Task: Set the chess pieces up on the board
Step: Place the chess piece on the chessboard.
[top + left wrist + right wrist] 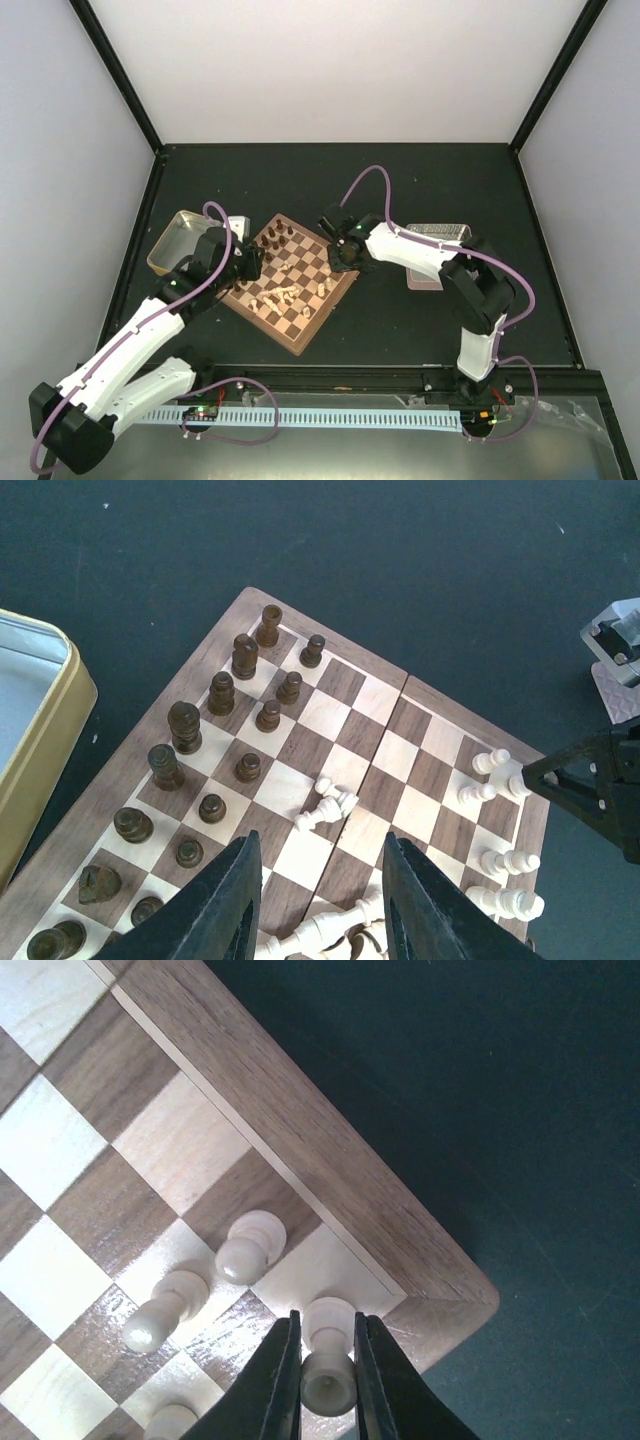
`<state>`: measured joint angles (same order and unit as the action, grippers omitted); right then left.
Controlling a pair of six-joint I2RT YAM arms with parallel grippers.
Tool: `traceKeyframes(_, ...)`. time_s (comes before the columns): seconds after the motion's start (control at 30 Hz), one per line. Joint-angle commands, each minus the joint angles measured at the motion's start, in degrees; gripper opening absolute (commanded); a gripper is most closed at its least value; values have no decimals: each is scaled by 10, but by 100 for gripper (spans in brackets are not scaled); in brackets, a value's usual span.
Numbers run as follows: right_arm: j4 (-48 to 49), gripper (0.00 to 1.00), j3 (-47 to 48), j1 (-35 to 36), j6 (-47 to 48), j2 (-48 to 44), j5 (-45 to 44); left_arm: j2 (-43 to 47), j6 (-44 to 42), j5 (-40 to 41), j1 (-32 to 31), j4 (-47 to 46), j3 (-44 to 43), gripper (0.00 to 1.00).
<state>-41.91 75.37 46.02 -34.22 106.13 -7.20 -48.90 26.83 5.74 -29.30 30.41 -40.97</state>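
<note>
The board (300,330) lies tilted on the dark table. Dark brown chess pieces (185,725) stand in two rows on its left side, and cream ones (495,780) stand at the right. Two cream pieces (330,805) lie toppled mid-board, and more (330,930) lie in a heap under my left gripper (320,840), which hangs open with nothing between its fingers. My right gripper (328,1325) is shut on an upright cream piece (328,1385) whose base is at the corner light square. Two cream pawns (245,1255) stand beside it.
A gold-tan metal tray (180,240) sits left of the board, close to my left arm. A pinkish tray (435,240) lies behind my right arm. The board's brown rim (330,1160) runs just past the held piece, with dark table beyond.
</note>
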Motion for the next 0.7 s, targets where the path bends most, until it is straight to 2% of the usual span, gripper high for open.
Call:
traceKeyframes(0.0, 14, 13, 18, 1, 12, 12, 3, -4, -8, -7, 5, -11, -2, 35)
traceKeyframes(0.23, 7, 27, 18, 0, 16, 2, 1, -6, -8, -10, 5, -11, -3, 35)
traceKeyframes(0.67, -29, 32, 57, 13, 24, -56, -6, 9, 0, 3, 8, 0, -13, 36)
